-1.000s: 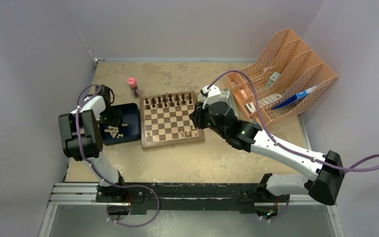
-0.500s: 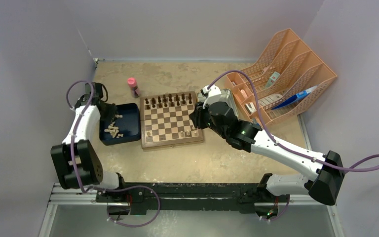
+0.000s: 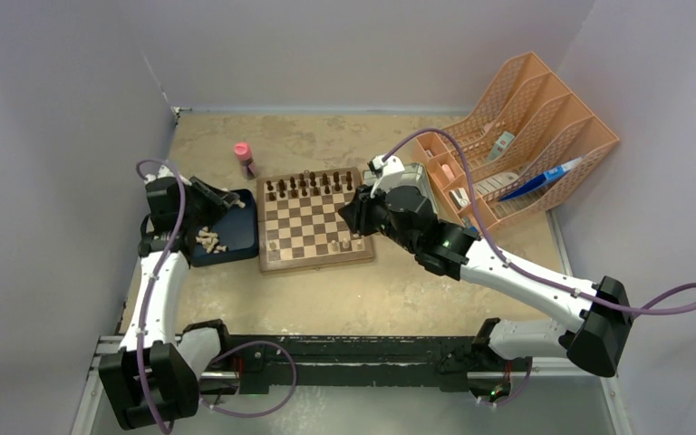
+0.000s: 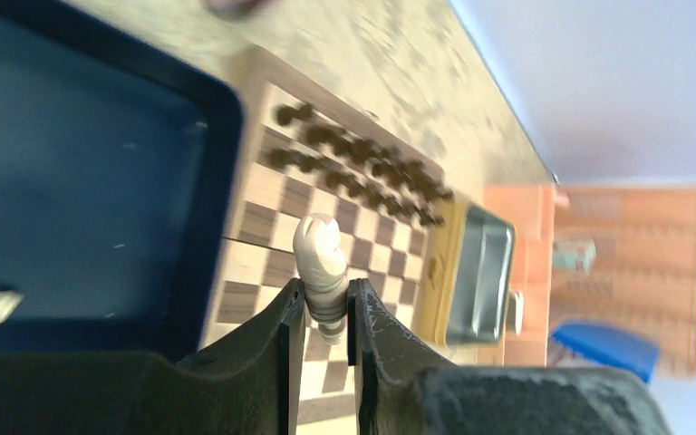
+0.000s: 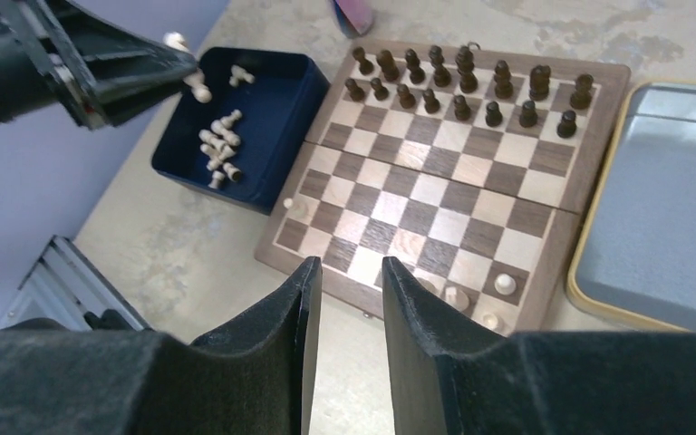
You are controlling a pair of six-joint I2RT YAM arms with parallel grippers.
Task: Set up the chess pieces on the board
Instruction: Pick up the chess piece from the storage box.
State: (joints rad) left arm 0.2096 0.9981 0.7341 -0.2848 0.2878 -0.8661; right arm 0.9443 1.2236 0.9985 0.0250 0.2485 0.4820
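The board [image 3: 314,265] lies mid-table, with dark chess pieces [image 3: 313,186] filling its two far rows. A few pale pieces [image 5: 505,284] stand at its near right corner and one [image 5: 294,207] at the left edge. My left gripper [image 4: 326,304] is shut on a pale knight [image 4: 319,258], held in the air over the tray's right edge beside the board [image 4: 254,236]. In the top view, that gripper [image 3: 228,198] is level with the far rows. My right gripper [image 5: 352,272] is open and empty, hovering above the board's right side.
A dark blue tray [image 3: 238,254] left of the board holds several loose pale pieces [image 5: 217,149]. A metal tin [image 5: 662,208] lies along the board's right side. An orange file rack [image 3: 526,136] stands at the back right. Behind the tray stands a pink-capped bottle [image 3: 245,159].
The left arm has swung out of the tray and turned its gripper toward the board with the pale knight in it. The right gripper has edged slightly left.
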